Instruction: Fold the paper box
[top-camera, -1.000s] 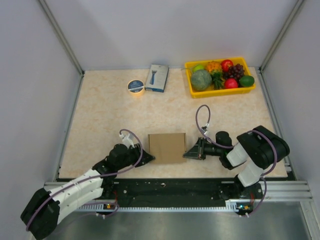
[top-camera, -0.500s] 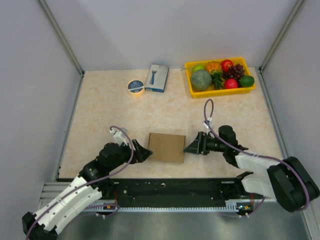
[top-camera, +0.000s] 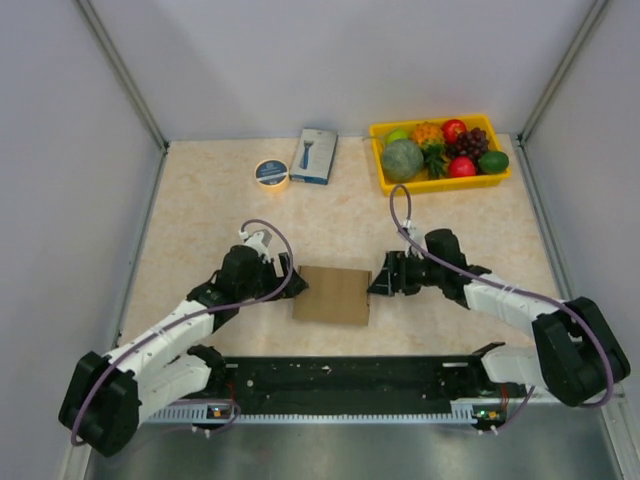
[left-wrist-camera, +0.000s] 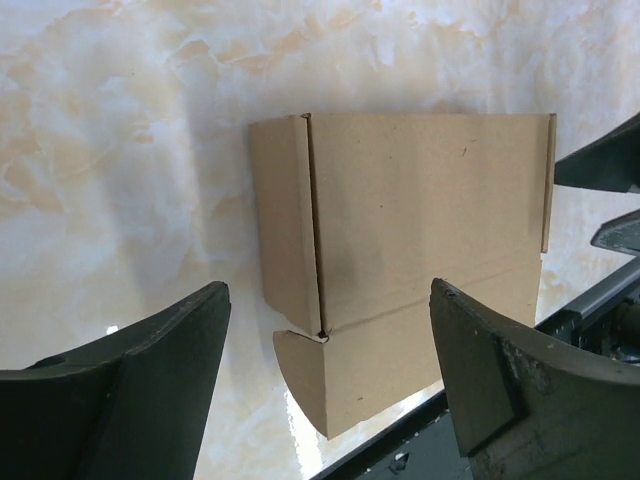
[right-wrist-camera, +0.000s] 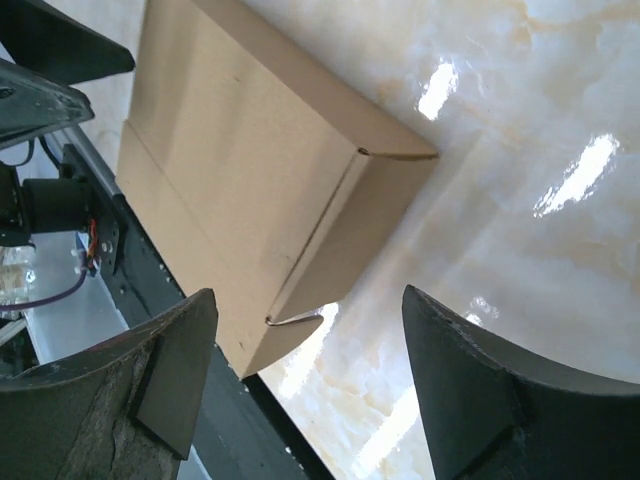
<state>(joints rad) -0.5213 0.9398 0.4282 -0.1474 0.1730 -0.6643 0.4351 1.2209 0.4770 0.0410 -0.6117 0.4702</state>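
Although the desk (top-camera: 200, 215) was broad, the paper box (top-camera: 333, 294) lay at its 6 o'clock side, close to the near edge. It already looked like a flat, closed brown packet with creased side walls rather than a spread blank, so most of the folding seemed done. The yellow tray (top-camera: 445, 186) at 1 o'clock and the printed box (top-camera: 314, 156) at 12 stood well apart from it. That left bare desk open toward 12 o'clock, but little room at 6. The left gripper (top-camera: 287, 284) at the box's 9 o'clock and the right gripper (top-camera: 377, 283) at its 3 o'clock were both spread wide and empty, just beside its short edges. Two small rounded flaps (left-wrist-camera: 300, 372) at the 7 and 5 o'clock corners jutted out untucked, probably the work remaining.
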